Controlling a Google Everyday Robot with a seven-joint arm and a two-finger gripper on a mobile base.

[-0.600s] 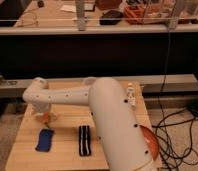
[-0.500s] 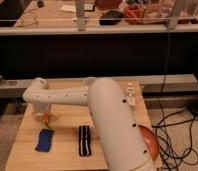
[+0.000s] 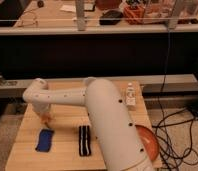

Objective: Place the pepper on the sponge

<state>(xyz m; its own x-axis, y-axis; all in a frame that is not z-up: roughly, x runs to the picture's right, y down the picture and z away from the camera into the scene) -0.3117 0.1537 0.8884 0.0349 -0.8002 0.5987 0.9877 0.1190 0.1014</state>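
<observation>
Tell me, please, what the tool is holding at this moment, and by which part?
The tool hangs just beyond the sponge with the pepper at its tip; whether and where it grips it cannot be told.

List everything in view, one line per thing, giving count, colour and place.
small rounded pepper: one, orange, at the gripper
flat rectangular sponge pad: one, bright blue, table front left
striped flat pad: one, black and white, right of sponge
round bowl: one, orange, front right, partly behind arm
small bottle: one, white, table rear right
wooden table: one, light brown, centre
floor cables: several, black, right
robot arm: one, white, across the table
gripper: one, white, above table behind sponge
</observation>
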